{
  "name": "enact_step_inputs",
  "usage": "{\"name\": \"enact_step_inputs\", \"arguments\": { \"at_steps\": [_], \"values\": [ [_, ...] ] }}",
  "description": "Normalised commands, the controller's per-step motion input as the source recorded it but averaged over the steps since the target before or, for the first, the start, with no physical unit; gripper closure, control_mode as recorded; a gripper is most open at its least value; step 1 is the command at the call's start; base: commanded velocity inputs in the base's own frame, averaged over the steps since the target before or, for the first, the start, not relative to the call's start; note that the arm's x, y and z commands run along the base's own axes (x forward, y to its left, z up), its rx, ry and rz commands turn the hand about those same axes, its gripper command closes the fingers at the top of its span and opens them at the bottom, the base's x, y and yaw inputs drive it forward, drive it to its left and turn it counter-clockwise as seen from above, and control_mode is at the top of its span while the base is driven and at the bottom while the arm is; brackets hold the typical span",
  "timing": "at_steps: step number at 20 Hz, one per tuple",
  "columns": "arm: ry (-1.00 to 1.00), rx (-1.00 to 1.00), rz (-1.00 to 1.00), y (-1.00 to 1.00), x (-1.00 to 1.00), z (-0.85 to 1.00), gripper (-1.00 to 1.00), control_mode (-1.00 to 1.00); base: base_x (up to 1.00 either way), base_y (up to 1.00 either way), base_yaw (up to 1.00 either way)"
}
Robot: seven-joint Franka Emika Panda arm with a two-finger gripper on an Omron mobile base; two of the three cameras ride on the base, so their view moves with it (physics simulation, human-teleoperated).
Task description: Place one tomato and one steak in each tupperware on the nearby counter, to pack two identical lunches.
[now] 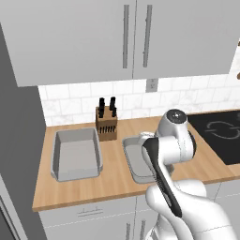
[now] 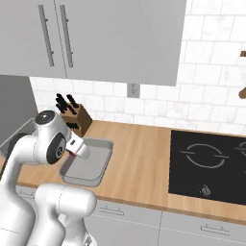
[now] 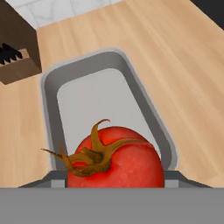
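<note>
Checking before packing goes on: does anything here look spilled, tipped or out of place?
Nothing stands out. Both tupperware containers sit flat on the counter, and the tomato hangs over the right-hand one.

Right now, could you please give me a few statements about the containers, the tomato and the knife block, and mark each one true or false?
1. A tomato sits right in front of the hand camera, over the tupperware below it. True.
2. The left tupperware already holds a steak. False: its grey inside is bare.
3. A wooden knife block stands on the counter near the wall, behind the two containers. True.
4. The tupperware under the tomato already has another tomato lying in it. False: the floor that shows is plain grey.
5. The containers sit on the black stovetop. False: both rest on the wooden counter, left of it.
</note>
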Motion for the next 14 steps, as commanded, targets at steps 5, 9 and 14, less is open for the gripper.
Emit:
{"name": "enact_step_inputs", "arguments": {
  "at_steps": [5,9,14],
  "values": [
    [0.03,-0.01,0.19,0.0,1.0,-1.0,-1.0,-1.0,0.0,0.0,0.0],
    [0.0,-0.03,0.04,-0.08,0.81,-0.55,-1.0,-1.0,0.0,0.0,0.0],
    [0.0,-0.07,0.0,-0.05,0.63,-0.66,-1.0,-1.0,0.0,0.0,0.0]
  ]
}}
